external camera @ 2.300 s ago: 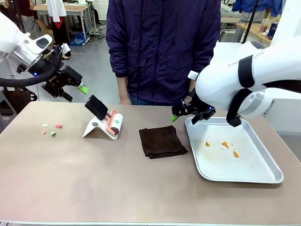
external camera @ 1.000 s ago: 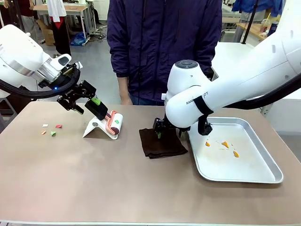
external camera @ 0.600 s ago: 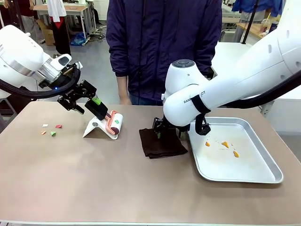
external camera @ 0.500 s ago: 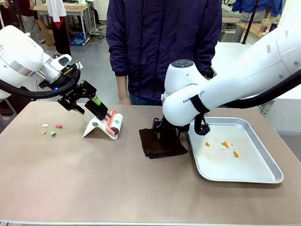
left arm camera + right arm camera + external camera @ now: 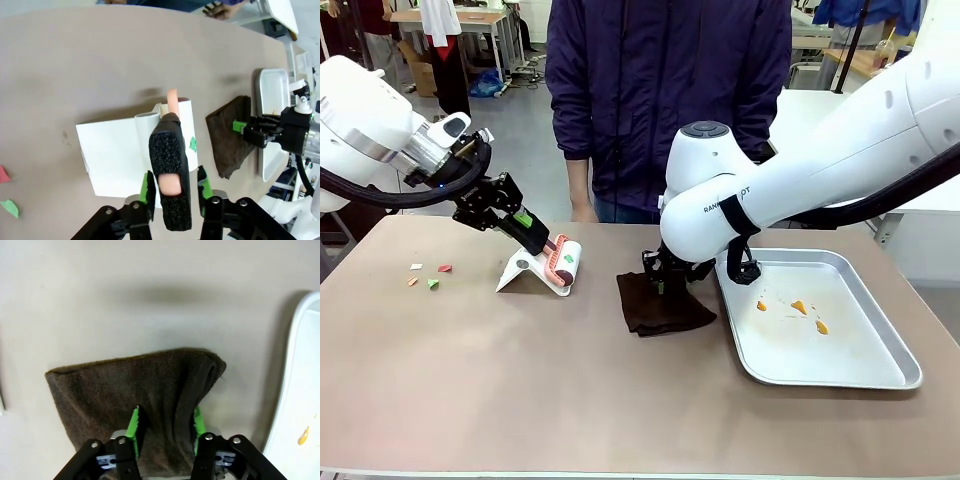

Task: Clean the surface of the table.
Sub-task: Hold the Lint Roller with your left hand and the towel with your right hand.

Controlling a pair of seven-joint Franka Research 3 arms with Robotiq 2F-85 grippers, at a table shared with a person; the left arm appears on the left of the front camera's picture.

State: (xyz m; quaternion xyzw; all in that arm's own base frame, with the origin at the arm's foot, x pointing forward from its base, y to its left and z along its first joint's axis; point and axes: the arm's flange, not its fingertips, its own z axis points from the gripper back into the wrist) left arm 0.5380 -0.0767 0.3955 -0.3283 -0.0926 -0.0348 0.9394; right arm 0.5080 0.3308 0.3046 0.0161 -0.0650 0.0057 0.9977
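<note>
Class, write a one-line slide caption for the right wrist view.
Right end effector pinches a fold of the brown cloth on the table, beside the metal tray.

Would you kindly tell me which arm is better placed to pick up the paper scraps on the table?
Left, probably: the left jaws are shut on the black handle of the lint roller, with the scraps nearby on that side of the table; the right jaws pinch the brown cloth beside the tray.

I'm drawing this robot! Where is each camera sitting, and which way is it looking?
Front: between the arms, facing across the table at the person; left arm and right arm show.
Left wrist: looks down the left fingers at the roller handle.
Right wrist: looks down the right fingers at the brown cloth.
All three share the brown cloth.
</note>
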